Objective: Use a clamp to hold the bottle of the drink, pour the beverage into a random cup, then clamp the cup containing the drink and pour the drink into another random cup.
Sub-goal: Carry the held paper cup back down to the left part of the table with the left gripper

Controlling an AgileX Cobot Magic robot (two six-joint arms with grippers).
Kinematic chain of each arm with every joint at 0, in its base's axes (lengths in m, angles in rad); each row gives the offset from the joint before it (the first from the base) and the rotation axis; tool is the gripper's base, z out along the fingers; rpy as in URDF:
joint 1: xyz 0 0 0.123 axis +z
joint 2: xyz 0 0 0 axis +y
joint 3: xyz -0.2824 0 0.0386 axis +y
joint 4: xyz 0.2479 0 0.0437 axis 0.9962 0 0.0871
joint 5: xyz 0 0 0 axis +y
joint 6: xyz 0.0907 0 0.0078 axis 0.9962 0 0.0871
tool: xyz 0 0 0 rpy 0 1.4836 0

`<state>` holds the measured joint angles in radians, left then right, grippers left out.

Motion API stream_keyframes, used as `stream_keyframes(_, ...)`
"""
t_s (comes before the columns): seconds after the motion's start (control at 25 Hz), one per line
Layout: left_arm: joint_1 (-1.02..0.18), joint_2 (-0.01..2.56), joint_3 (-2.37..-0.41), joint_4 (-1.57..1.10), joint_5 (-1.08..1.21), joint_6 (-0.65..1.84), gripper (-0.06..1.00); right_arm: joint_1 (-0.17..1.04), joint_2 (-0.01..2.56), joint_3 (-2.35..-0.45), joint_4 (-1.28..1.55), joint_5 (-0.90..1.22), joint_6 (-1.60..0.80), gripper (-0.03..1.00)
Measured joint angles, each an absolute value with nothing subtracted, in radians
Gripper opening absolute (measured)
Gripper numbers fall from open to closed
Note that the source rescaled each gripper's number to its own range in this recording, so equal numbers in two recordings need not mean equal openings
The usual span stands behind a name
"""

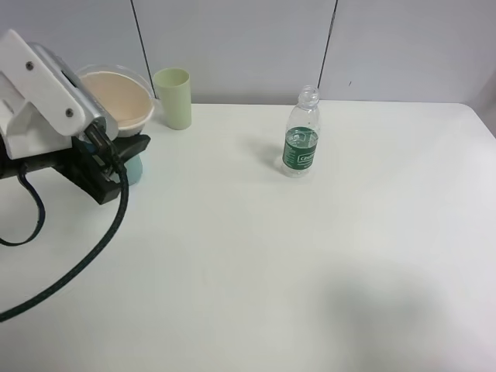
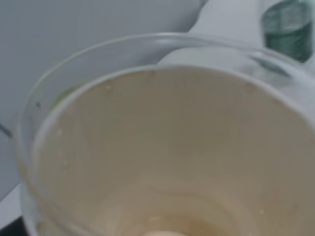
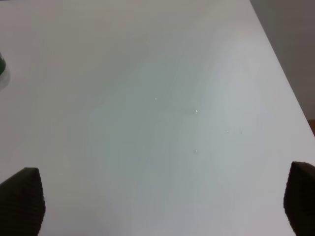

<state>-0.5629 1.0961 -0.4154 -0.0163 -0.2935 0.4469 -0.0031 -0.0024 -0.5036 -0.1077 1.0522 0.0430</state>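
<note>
The white worktop [image 1: 256, 271] is mostly bare, with wide open room across its middle, near edge and right side.

The left arm sits over the far left corner, its gripper [image 1: 128, 155] beside a pale blue cup [image 1: 134, 168] that it partly hides; I cannot tell whether its jaws are apart or together. Its wrist camera is filled by the tan bowl [image 2: 172, 157], so that arm is probably working at the cup cluster, perhaps ready to tip a cup.

The bowl is held tilted in the left gripper above the far left corner, near the green cup [image 1: 173, 98] at the back edge.

The bottle [image 1: 301, 136] stands upright and uncapped near the back edge, around the middle, well apart from the cups.

The right gripper [image 3: 162, 206] hangs with jaws wide apart over bare table, holding nothing.
</note>
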Motion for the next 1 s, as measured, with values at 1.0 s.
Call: stream_keyframes(1.0, -0.629, 1.32, -0.164, -0.012, -1.02, 0.333, 0.0, -0.003, -0.002, -0.504, -0.108, 1.052, 0.043, 1.0)
